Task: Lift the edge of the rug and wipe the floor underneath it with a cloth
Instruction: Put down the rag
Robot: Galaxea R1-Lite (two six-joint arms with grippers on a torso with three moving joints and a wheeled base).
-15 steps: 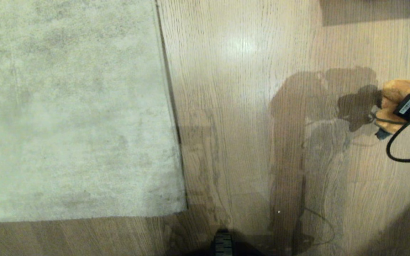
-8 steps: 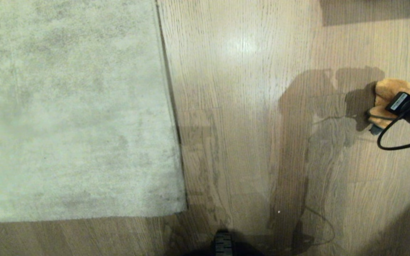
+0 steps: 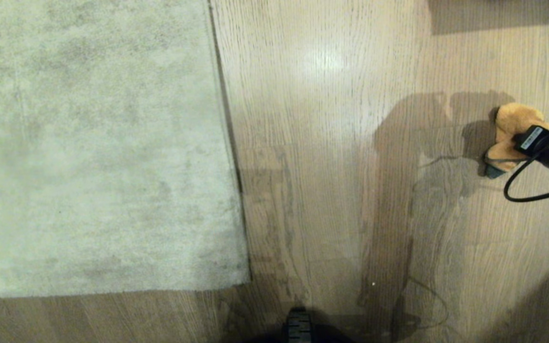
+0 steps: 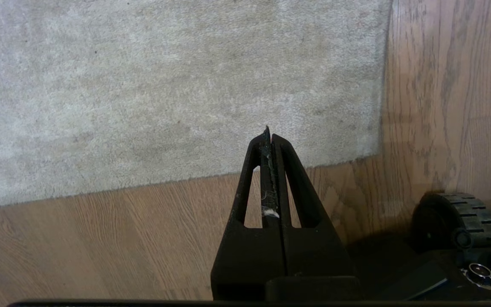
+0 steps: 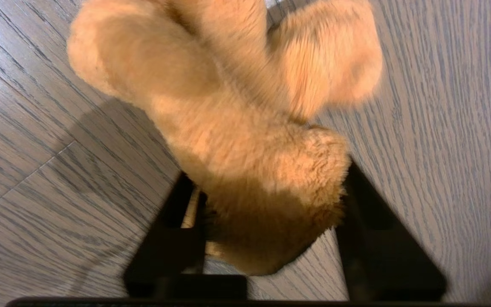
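Head view: we see the rug edge [image 3: 229,143] lying flat at left-centre on the floor [image 3: 327,190]; the cloth [image 3: 510,136] sits at right edge under the right gripper [image 3: 505,150].

Left wrist: left gripper [image 4: 269,138] pinched together, empty, over the rug corner.

Right wrist: fingers [image 5: 173,221] spread apart with the cloth between them.

The rug [image 3: 98,143] fills the upper left of the head frame on the floor [image 3: 327,166]. The cloth [image 3: 510,136] lies at the right edge, well apart from the rug edge [image 3: 229,143].
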